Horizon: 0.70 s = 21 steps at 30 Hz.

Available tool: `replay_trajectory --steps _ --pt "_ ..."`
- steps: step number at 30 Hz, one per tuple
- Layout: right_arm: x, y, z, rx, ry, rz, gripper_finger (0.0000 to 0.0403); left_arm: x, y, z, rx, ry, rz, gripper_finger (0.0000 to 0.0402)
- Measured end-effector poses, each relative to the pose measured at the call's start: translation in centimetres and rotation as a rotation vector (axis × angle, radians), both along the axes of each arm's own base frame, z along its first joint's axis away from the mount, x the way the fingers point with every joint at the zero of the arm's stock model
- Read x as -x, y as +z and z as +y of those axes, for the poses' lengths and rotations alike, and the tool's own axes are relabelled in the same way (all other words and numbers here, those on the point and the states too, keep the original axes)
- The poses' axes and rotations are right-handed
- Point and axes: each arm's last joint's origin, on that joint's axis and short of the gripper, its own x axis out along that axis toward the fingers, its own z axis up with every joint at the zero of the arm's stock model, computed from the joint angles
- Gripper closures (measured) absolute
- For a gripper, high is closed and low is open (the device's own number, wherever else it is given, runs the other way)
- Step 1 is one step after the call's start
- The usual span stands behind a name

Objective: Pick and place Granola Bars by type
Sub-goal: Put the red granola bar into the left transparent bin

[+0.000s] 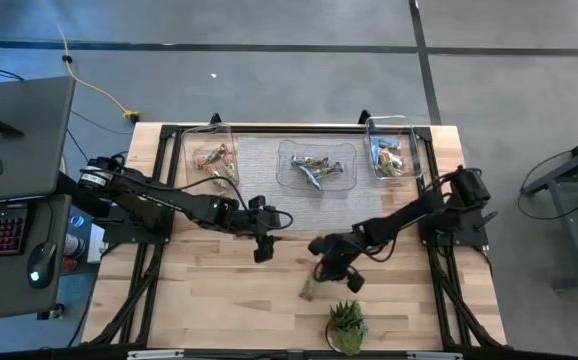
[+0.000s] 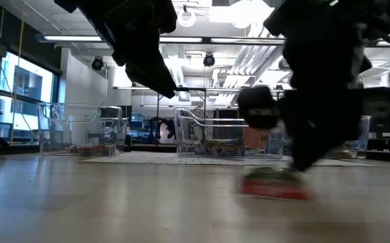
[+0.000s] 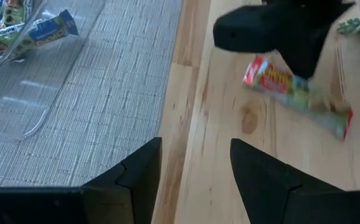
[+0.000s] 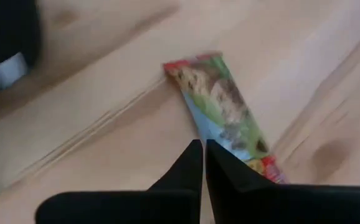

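Note:
A green-and-red granola bar (image 4: 223, 106) lies flat on the wooden table, near its front middle (image 1: 309, 290). It also shows in the low view (image 2: 274, 183) and the left wrist view (image 3: 295, 93). My right gripper (image 4: 203, 149) is shut, its tips at the bar's middle (image 1: 321, 277). My left gripper (image 3: 195, 165) is open and empty above the table (image 1: 264, 255), to the left of the bar. More wrapped bars lie in three clear tubs at the back. My right gripper comes at the bar from above, slanting, with its shut fingertips (image 4: 195, 155) over the middle of the wrapper (image 4: 230, 127). The bar lies flat on the table. I cannot tell whether the tips touch it.
Three clear tubs stand along the far edge: left (image 1: 191, 150), middle (image 1: 287, 150), right (image 1: 414, 135), each with bars inside. A grey mat (image 1: 259, 160) lies under the middle one. A small potted plant (image 1: 347, 325) stands at the near edge, close to the bar.

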Motion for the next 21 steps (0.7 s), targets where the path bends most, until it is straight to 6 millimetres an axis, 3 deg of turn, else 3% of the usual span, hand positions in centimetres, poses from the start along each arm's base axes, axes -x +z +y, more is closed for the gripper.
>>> replay_trajectory --steps 3,6,11,17,21 --pt "-1.8 0.6 -0.4 0.056 -0.035 -0.125 0.0402 0.0 0.0 0.0 0.000 0.000 -0.001 0.0218" --pt "-3.9 1.1 -1.9 0.181 -0.187 -0.212 0.0401 0.0 0.0 0.0 0.009 0.002 -0.001 0.0218" --pt "-6.1 2.7 -4.5 0.266 -0.331 -0.275 0.0402 0.0 0.0 -0.1 0.155 0.104 -0.004 0.0218" --pt "-6.3 7.4 -5.2 0.463 -0.465 -0.414 0.0402 0.1 -0.5 -0.6 0.358 0.154 0.050 0.0218" --pt "-5.2 10.1 -5.8 0.578 -0.616 -0.476 0.0401 -0.1 -1.5 -1.9 0.360 0.147 0.080 0.0218"
